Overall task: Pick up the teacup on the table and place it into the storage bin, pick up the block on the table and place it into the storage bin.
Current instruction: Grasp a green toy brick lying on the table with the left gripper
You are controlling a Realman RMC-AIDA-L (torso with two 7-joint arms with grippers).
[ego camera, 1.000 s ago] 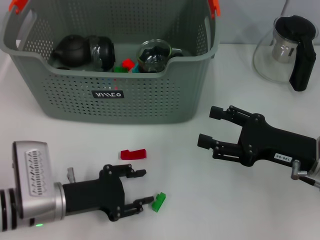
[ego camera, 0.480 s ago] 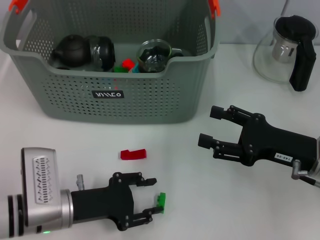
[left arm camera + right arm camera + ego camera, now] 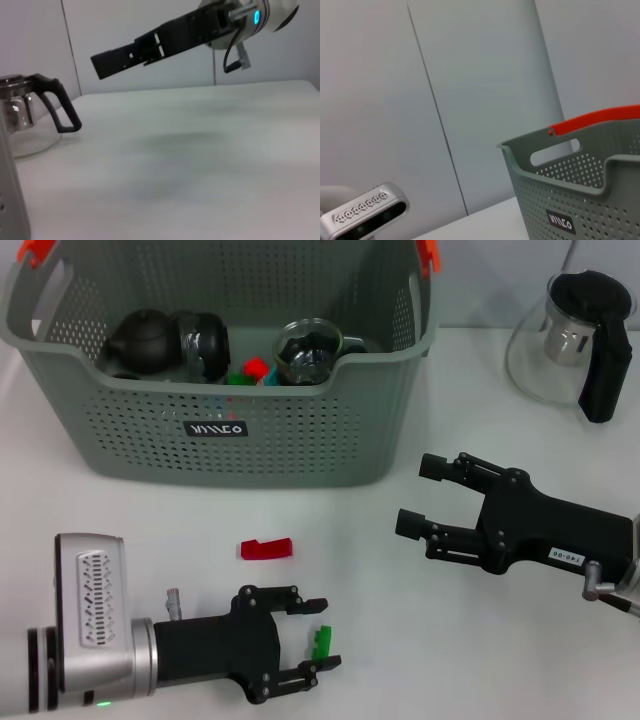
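At the bottom of the head view, the left claw (image 3: 318, 636) is sitting on the white table (image 3: 400, 620), fingers apart around the green block (image 3: 321, 642). Above it, a red block (image 3: 266, 548) is lying. At right, the right claw (image 3: 420, 497) is hanging wide apart. At the top, the storage bin (image 3: 220, 430) is holding teacups.

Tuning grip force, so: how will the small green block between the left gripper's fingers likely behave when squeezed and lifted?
The green block looks like rigid plastic, so probably stiff and light. It is small between the open left gripper fingers, so it may twist or slip out. Its blocky shape seems unlikely to roll on the table.
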